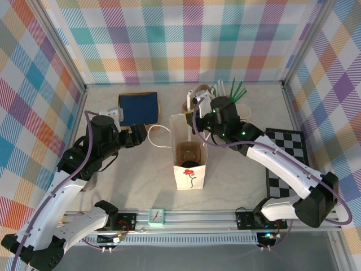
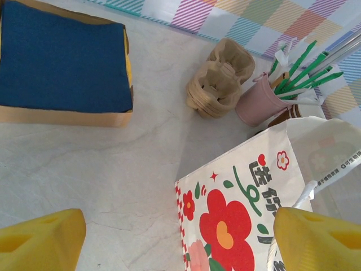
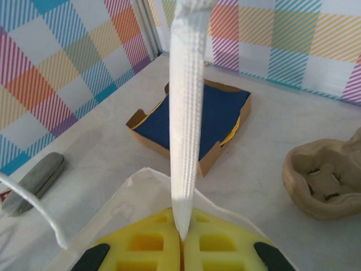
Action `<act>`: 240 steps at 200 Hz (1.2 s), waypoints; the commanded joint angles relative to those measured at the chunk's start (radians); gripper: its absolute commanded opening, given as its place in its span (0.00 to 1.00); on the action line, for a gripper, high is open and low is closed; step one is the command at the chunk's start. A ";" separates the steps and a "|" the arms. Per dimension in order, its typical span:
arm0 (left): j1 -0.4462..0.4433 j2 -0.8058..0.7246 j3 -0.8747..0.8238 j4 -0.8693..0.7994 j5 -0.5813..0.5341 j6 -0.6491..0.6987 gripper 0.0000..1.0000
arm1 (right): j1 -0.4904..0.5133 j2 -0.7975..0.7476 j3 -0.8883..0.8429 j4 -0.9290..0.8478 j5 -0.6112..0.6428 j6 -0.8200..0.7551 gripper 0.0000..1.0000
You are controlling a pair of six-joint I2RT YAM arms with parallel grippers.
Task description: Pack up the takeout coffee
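Grip status: right gripper point(image 3: 181, 240) clenched on white paper-wrapped straw; left gripper point(image 2: 179, 240) released, beside the bag. Inside bag, frame centre: takeout coffee point(image 1: 189, 165). Risk: straw could slip free.

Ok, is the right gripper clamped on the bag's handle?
No, the right gripper is shut on a white wrapped straw, which rises from between its closed jaws.
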 commanded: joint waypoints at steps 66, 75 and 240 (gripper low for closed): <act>0.010 -0.023 -0.020 0.027 -0.010 -0.006 0.86 | 0.020 0.013 -0.001 0.091 0.098 -0.031 0.30; 0.010 -0.023 -0.020 0.028 -0.010 -0.004 0.86 | 0.024 0.007 -0.001 0.090 0.102 -0.034 0.31; 0.144 0.228 0.089 0.051 0.028 -0.049 0.87 | 0.039 -0.121 0.296 -0.427 0.157 0.006 0.74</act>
